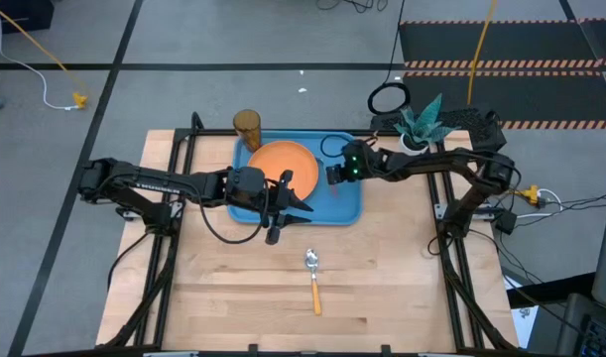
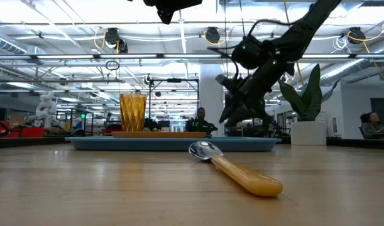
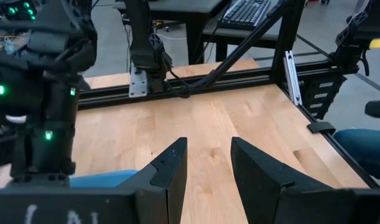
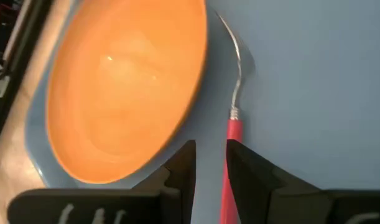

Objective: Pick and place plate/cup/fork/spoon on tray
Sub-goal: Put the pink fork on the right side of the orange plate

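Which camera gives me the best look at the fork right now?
The right wrist view: the fork lies on the tray beside the plate, just ahead of the right claw. The other views don't show it clearly.

No readable text, label, brand or number in any view. Only faint white marks on left gripper [image 3: 205, 171] body and right gripper [image 4: 209, 168] body, both at 6 o'clock edge of their wrist views, too cut off to read.
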Motion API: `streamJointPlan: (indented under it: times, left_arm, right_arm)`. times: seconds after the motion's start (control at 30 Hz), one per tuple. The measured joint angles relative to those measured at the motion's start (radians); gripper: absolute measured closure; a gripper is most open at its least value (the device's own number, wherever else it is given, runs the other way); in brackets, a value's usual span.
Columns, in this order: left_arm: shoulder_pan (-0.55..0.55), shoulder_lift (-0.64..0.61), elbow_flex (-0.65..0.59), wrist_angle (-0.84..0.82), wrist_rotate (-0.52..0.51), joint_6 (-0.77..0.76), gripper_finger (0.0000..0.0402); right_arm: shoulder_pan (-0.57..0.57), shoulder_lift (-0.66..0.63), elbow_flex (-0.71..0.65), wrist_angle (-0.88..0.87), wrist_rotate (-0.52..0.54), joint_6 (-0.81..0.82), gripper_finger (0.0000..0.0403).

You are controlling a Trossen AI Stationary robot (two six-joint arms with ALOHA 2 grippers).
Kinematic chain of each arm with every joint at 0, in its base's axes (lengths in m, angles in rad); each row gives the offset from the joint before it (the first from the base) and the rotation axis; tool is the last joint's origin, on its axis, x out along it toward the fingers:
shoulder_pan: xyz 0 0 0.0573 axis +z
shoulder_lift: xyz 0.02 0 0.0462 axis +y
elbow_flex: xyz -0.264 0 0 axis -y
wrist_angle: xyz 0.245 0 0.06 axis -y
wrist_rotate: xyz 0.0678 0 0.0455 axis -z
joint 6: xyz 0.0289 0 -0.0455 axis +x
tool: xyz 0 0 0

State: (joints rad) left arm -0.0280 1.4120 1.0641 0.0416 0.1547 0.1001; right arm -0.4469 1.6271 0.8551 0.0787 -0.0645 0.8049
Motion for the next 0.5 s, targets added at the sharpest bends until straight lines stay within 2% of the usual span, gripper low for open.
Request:
streamJointPlan:
  times: [0.17, 0.37, 0.5]
  left_arm:
    - [0.000, 0.000, 0.000, 0.018, 0.000, 0.003, 0.0275]
    - [0.000, 0.000, 0.000, 0.020, 0.000, -0.015, 0.0275]
    - [0.000, 0.000, 0.000, 0.014, 0.000, -0.017, 0.0275]
  right_arm:
    - [0.037, -0.022, 0.023, -0.029, 0.068, 0.010, 0.0321]
    - [0.035, 0.047, 0.194, -0.341, 0.153, -0.127, 0.0321]
    - [0.031, 0.110, 0.253, -0.340, 0.146, -0.199, 0.0319]
